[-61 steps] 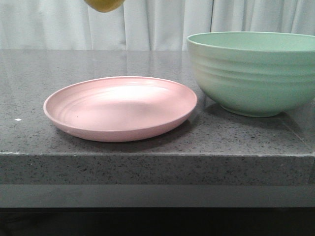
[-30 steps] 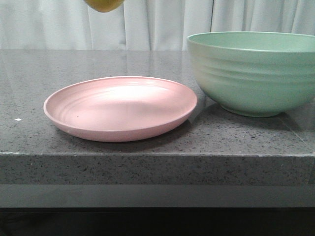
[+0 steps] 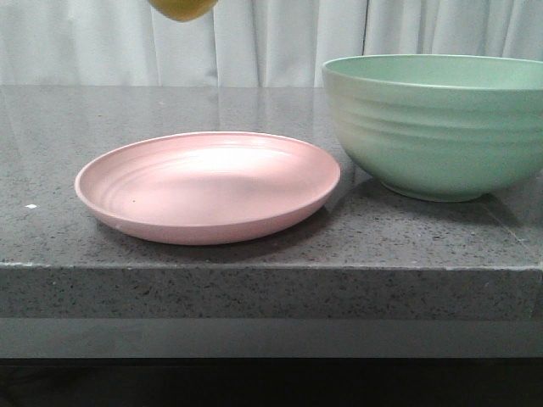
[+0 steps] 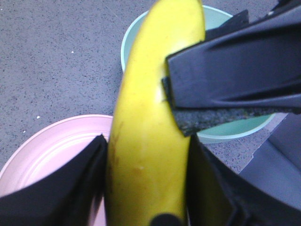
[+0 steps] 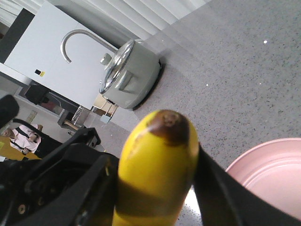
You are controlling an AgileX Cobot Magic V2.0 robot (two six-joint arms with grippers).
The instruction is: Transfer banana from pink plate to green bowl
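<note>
- Left gripper (image 4: pixel 146 181) clamped on banana (image 4: pixel 150 127), black fingers (image 4: pixel 70 188) against both its sides
- Right gripper (image 5: pixel 155 188) also clenched on banana, dark tip outward
- Banana held high above plate (image 3: pixel 208 186)
- Bowl (image 3: pixel 437 123) just beside plate on counter (image 3: pixel 254 280)

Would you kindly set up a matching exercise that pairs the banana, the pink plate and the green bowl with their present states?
Things:
1. banana
2. pink plate
3. green bowl

States:
A. ridged outside, standing at the right of the counter
B. held aloft in the left pincer
C. lying flat with nothing on it

Pairs: 1-B, 2-C, 3-A
</note>
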